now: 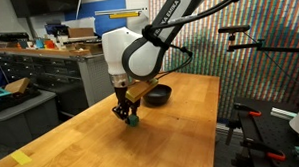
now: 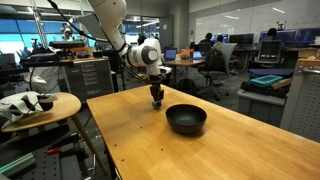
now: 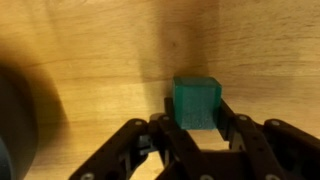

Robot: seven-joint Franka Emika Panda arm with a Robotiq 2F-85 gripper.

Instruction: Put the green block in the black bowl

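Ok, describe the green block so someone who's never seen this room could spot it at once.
Find the big wooden table with the robot arm reaching down over it. Under the gripper, between its fingertips, sits the green block, a tiny dark green cube. Its neighbour, the black bowl, is round, glossy and far wider.

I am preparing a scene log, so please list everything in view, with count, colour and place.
green block: one, dark green, between the fingers, at the tabletop.
black bowl: one, glossy black, on the table, apart from the block.
wooden table: one, light brown, bears both.
yellow tape: one piece, yellow, near a table corner.
robot arm: one, white and black, above the table.
gripper: one, black, low over the table.
fingers: black, on both sides of the block; contact unclear.
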